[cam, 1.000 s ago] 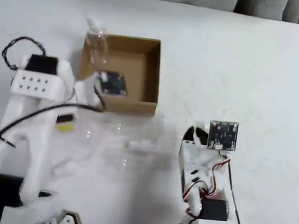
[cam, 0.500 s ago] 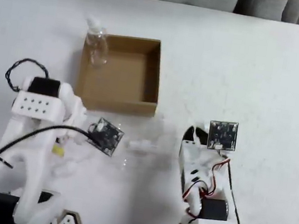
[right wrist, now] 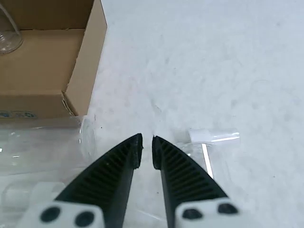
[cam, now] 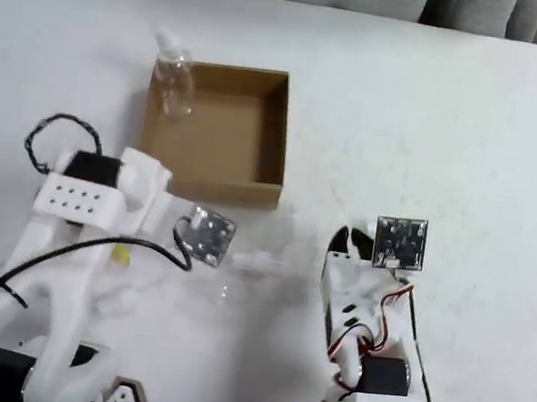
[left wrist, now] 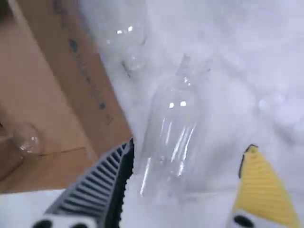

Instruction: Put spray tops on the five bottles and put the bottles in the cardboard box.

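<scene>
White counter (cam: 482, 122): left pincer (left wrist: 189, 151), released, straddles a round clear bottle (left wrist: 168, 118) mid-frame that could roll aside; right pincer (right wrist: 147, 148) clenched, empty

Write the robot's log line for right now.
left gripper open over lying bottle | right gripper shut | topped bottle in box

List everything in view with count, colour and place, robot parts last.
cardboard box: one, brown, open, mid-table beyond the arms.
capped bottle: one, clear with a white spray top, standing in the box's far left corner.
uncapped bottles: at least two, clear, lying on the table in front of the box; exact count unclear.
loose spray top: one, white, lying on the table in front of the box.
table: one, white.
left gripper: open, grey and yellow fingers either side of a lying bottle.
right gripper: black, shut, empty, near the loose spray top.
</scene>
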Robot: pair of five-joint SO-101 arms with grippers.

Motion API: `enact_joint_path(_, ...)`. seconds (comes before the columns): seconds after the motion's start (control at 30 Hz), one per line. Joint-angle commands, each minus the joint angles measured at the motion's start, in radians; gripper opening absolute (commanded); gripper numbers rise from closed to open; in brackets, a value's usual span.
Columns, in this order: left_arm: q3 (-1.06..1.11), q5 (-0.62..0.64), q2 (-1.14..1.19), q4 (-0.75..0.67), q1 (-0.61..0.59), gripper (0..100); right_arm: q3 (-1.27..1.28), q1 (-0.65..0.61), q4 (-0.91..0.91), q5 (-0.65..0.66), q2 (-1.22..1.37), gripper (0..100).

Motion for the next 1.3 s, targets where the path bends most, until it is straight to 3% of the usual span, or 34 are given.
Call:
enact_joint_path(0.0, 0.052, 0.017, -0.035, -0.091, 0.059, 34, 0.009, 0.001, -0.016, 0.002, 0.001, 1.5)
enact_joint_path(0.4, 0.101, 0.015, 0.058, -0.288, 0.053, 34, 0.009, 0.001, -0.016, 0.002, 0.001, 1.5)
enact_joint_path(0.57, 0.034, 0.017, 0.193, -0.242, 0.051, 34, 0.009, 0.001, -0.016, 0.002, 0.001, 1.5)
enact_joint_path(0.9, 0.051, 0.017, 0.214, -0.258, 0.036, 34, 0.009, 0.001, -0.016, 0.002, -0.001, 1.5)
enact_joint_path(1.27, 0.112, 0.015, 0.213, -0.255, 0.036, 9, 0.009, 0.004, -0.016, 0.002, -0.001, 1.5)
